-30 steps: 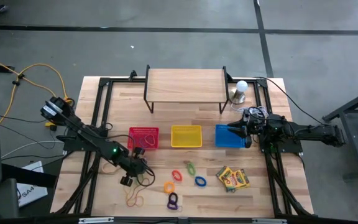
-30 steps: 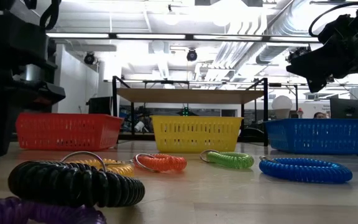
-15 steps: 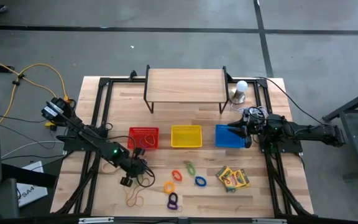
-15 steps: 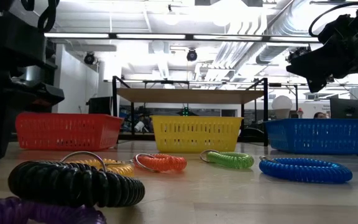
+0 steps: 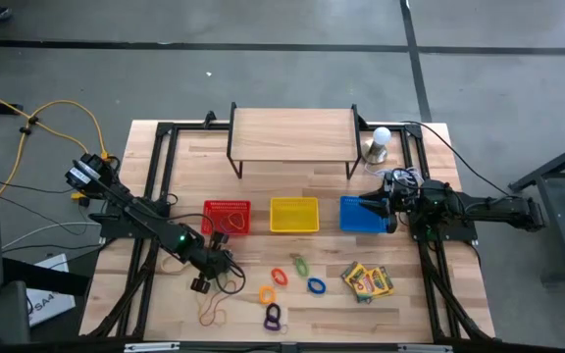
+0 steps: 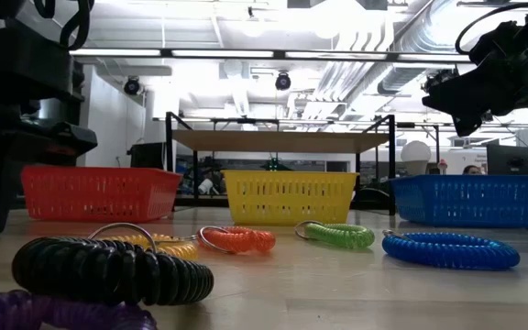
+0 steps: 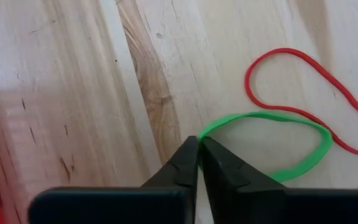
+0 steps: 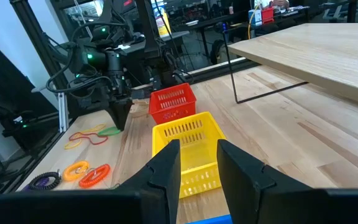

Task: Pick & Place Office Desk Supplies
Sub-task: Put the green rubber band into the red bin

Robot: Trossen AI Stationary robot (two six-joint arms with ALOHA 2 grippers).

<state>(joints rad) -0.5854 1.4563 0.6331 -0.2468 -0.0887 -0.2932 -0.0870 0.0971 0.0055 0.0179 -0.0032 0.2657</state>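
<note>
In the left wrist view a green rubber band [image 7: 291, 168] lies on the wooden table beside a red rubber band [image 7: 303, 65]. My left gripper [image 7: 199, 142] is shut on the green band's near end; it stands at the table's left front [image 5: 202, 283], in front of the red basket [image 5: 227, 217]. Coiled rings in orange [image 5: 279, 277], green [image 5: 301, 264], blue [image 5: 316, 285] and purple [image 5: 273, 316] lie at the front middle. Crayon boxes [image 5: 367, 281] lie to their right. My right gripper [image 8: 197, 163] waits open, level, over the blue basket [image 5: 359, 218]. My left gripper pinches the green rubber band at the bend of its loop [image 7: 207, 129], right at the fingertips [image 7: 188, 152]. The fingers slant down from above. The rest of the band lies flat and slack on the table.
A yellow basket [image 5: 294, 215] stands between the red and blue ones. A wooden shelf on black legs [image 5: 292, 135] stands at the back, with a white bulb [image 5: 381, 139] to its right. Orange rubber bands [image 5: 212, 314] lie near the front edge. A black coiled ring [image 6: 108, 270] lies close to the low camera.
My left gripper has shut in place on the green rubber band; in the low view its fingers have come together at the table. Nothing else has moved.
</note>
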